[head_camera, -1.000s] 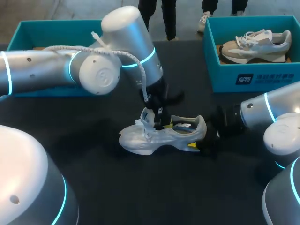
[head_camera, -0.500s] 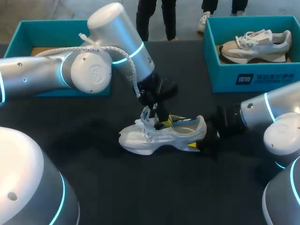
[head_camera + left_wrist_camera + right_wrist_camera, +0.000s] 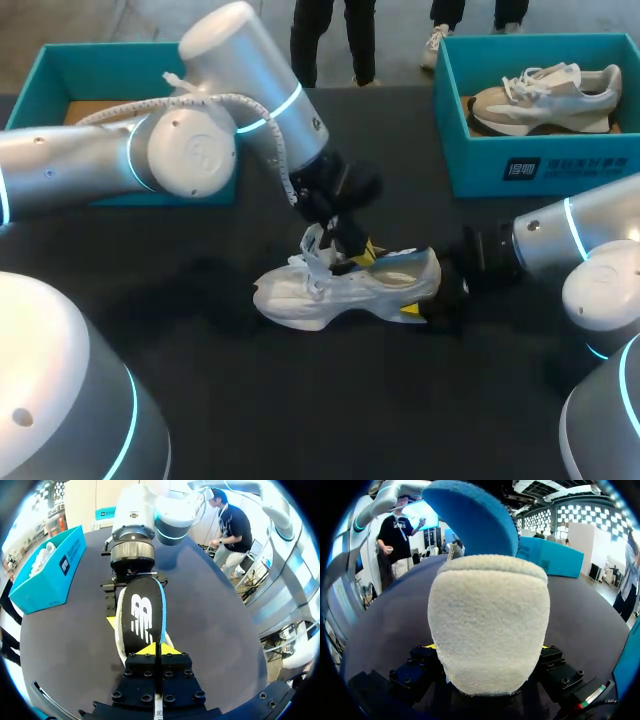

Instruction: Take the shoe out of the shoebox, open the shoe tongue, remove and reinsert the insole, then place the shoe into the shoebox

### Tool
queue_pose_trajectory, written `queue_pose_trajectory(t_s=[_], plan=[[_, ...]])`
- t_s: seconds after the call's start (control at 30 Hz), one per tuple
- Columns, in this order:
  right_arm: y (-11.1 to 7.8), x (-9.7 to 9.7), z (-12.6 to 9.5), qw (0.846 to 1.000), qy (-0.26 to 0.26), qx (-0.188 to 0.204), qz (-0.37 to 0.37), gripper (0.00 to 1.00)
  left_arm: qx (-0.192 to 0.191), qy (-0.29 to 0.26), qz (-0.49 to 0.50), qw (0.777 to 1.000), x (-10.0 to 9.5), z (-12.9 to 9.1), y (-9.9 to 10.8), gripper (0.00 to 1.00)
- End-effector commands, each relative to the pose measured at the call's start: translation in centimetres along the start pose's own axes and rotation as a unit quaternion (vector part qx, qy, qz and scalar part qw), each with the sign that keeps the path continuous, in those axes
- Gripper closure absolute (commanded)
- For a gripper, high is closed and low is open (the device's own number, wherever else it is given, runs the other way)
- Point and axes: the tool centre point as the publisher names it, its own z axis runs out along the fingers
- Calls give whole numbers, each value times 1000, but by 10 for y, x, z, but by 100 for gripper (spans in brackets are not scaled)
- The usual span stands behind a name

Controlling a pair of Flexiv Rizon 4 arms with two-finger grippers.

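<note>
The black, blue-edged foam insole is pinched in the closed left claw, partly out of the white mesh sneaker (lying on the dark tabletop), whose heel is clamped by the right claw.

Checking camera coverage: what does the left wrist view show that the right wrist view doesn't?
Left wrist only: the insole with its black face up, pinched in the left gripper, and the right gripper beyond it. Right wrist only: the pale heel of the shoe, close up between the right gripper's fingers. Both: the insole and the dark table.
</note>
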Motion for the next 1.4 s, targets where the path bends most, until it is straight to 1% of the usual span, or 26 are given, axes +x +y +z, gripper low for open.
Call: queue_pose_trajectory(t_s=[0.03,0.23,0.27,0.3,0.37,0.43,0.47,0.53,0.73,0.97,1.1,1.4], plan=[[1,0,3,1000,-1,3,0,100,1,1,3,1000,-1,4,-5,100],[1,0,3,1000,-1,3,0,100,2,2,8,1000,-1,4,-9,100],[1,0,3,1000,-1,3,0,100,2,2,8,1000,0,4,-10,90],[1,0,3,1000,-1,3,0,100,3,1,9,1000,1,3,-10,77],[1,0,3,1000,-1,3,0,100,3,1,10,1000,3,1,-10,76],[1,0,3,1000,-1,3,0,100,2,0,13,1000,4,-1,-11,63],[1,0,3,1000,-1,3,0,100,1,-1,13,1000,5,-2,-11,58],[1,0,3,1000,-1,3,0,100,-1,-4,15,1000,6,-3,-12,56],[1,0,3,1000,-1,3,0,100,-3,-9,19,1000,11,-7,-14,56],[1,0,3,1000,-1,3,0,100,-11,-11,28,999,18,-10,-16,60],[1,0,3,1000,-1,3,0,100,-14,-11,31,999,19,-8,-16,62],[1,0,3,1000,-1,3,0,100,-25,-6,30,999,16,3,-14,73]])
